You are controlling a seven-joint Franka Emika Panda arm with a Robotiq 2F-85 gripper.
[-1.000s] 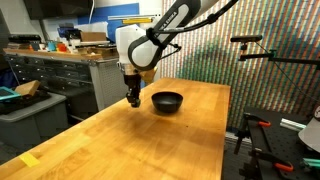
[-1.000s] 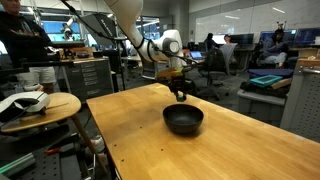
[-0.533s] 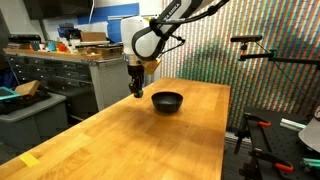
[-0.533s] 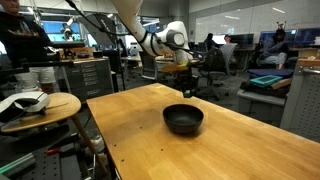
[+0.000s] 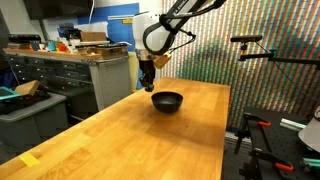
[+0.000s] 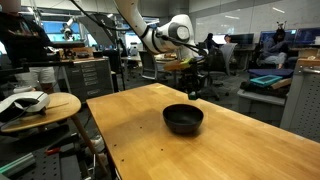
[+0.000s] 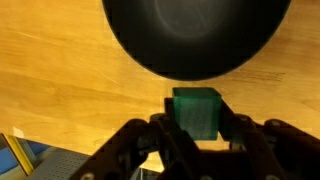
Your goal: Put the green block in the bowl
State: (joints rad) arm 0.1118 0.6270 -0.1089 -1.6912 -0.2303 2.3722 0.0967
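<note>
In the wrist view my gripper (image 7: 197,125) is shut on the green block (image 7: 196,111), a small dark-green cube held between the black fingers. The black glossy bowl (image 7: 196,35) lies just beyond the block at the top of that view. In both exterior views the gripper (image 5: 147,84) (image 6: 192,88) hangs in the air above the wooden table, a little to the side of the bowl (image 5: 167,101) (image 6: 183,119) and higher than its rim. The block is small but can be made out at the gripper's tips in the second exterior view.
The bowl sits on a long wooden table (image 5: 150,140) (image 6: 200,150). A yellow tape patch (image 5: 30,159) lies at the table's near corner. Cabinets and benches (image 5: 60,70) stand beside the table, and a stool with items (image 6: 35,103) stands near it.
The gripper has risen from near the table surface and moved toward the bowl, carrying the block with it. The bowl has not moved.
</note>
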